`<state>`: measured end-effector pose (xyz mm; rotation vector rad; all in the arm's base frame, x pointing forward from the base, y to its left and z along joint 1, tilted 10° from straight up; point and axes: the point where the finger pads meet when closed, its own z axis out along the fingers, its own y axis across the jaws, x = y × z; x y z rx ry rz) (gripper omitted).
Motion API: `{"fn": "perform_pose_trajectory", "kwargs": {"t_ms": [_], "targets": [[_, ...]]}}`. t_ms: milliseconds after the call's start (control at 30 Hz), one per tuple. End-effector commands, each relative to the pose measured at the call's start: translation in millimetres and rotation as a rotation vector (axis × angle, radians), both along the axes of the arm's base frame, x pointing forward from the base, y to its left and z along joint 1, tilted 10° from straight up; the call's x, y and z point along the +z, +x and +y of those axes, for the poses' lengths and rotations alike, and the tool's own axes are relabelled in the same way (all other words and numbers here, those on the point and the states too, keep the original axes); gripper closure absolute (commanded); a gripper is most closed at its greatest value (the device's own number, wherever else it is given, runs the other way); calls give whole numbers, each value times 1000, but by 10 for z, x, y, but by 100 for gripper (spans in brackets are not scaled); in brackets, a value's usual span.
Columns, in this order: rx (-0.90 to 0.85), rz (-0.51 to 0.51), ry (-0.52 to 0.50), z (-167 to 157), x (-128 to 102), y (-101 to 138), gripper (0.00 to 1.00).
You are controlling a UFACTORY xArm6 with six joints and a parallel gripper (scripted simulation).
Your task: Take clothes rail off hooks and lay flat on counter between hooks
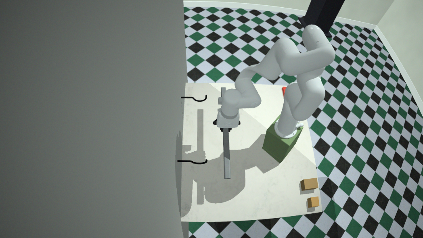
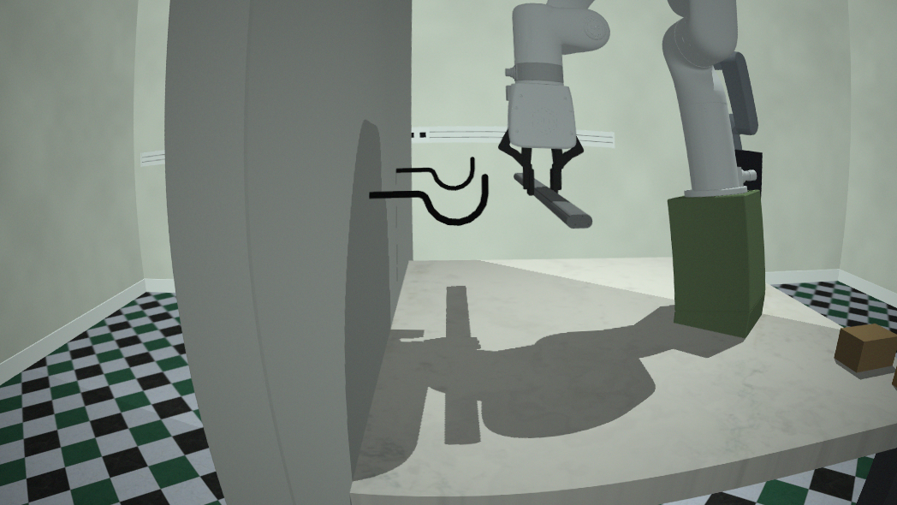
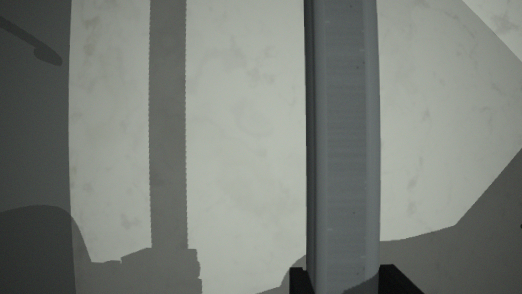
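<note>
My gripper (image 1: 227, 127) is shut on the grey clothes rail (image 1: 226, 153) and holds it in the air, clear of the counter (image 1: 251, 165). The rail runs roughly parallel to the wall (image 1: 88, 118). It is off the two black wall hooks, the far hook (image 1: 197, 98) and the near hook (image 1: 195, 161), and hangs out beyond their tips. In the exterior view the gripper (image 2: 542, 178) holds the rail (image 2: 555, 204) at about hook height (image 2: 461, 204), well above the counter (image 2: 565, 376). The wrist view shows the rail (image 3: 342, 145) running up between the fingers, with its shadow on the counter at the left.
The arm stands on a green base block (image 1: 281, 141) at the right of the counter. Two brown boxes, one larger (image 1: 309, 184) and one smaller (image 1: 313, 202), sit near the front right corner. A small red thing (image 1: 284, 90) lies behind the arm. Checkered floor surrounds the counter.
</note>
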<state>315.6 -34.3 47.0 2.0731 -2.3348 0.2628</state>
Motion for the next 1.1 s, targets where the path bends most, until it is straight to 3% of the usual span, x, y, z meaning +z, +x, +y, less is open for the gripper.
{"fn": "perform_pose_trajectory", "kwargs": {"t_ms": [0,1067], "targets": [[0,-4,-1,-13,-75,27,100],[0,-4,-1,-75,-536,75,100]]}}
